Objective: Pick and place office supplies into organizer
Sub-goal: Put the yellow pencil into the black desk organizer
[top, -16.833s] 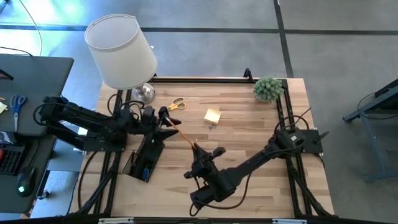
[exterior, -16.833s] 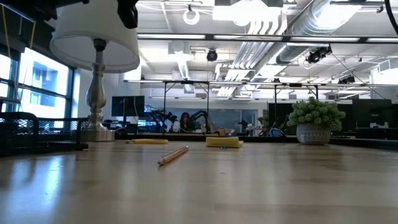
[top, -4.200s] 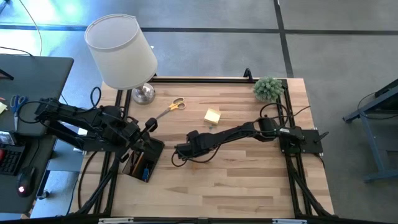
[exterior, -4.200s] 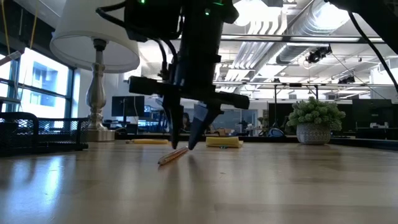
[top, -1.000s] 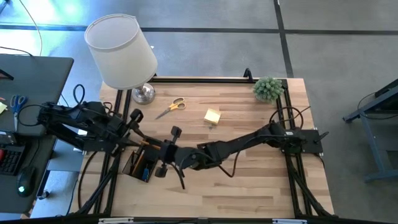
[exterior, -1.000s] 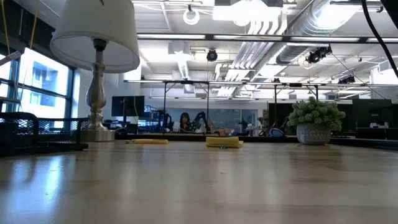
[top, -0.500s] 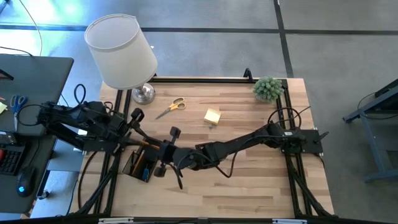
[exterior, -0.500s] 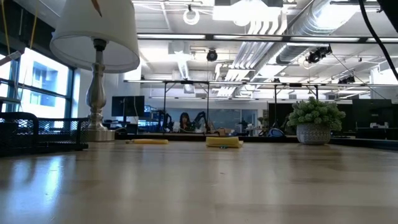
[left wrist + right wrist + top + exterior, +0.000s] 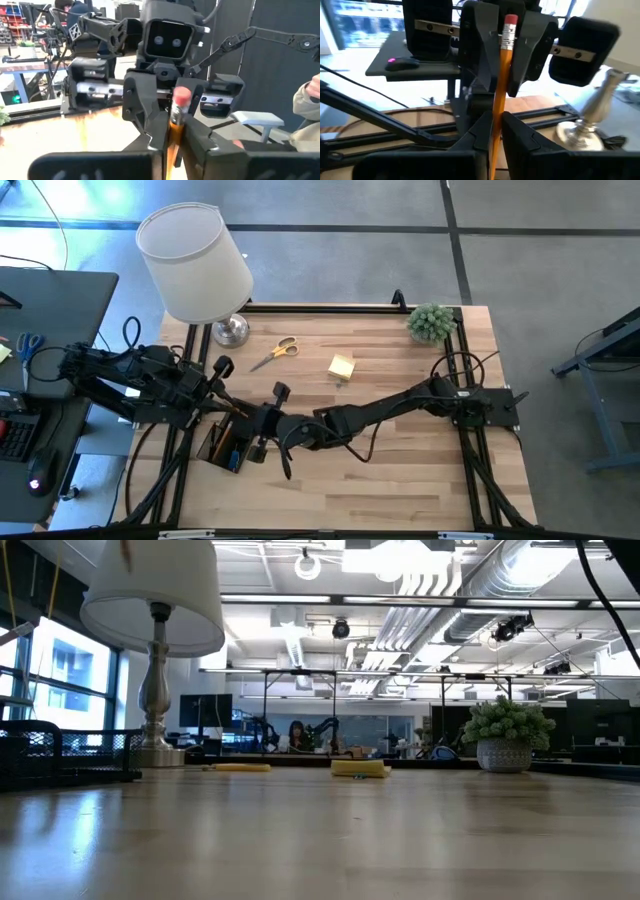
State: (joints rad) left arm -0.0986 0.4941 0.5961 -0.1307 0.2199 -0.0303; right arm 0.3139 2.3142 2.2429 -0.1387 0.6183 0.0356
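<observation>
The left claw (image 9: 236, 412) has closed, seemingly joining the right claw (image 9: 258, 423) gripping the pencil (image 9: 501, 85) above the wooden table (image 9: 400, 470).

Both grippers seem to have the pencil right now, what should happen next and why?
Probably the right gripper should open. Both wrist views show the pencil clamped by it and by the left gripper together, and the organizer lies on the left arm's side, so the left looks set to carry it there.

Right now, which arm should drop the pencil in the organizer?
Probably the left. Both grippers, left and right, pinch the pencil, but the left arm reaches in beside the organizer.
</observation>
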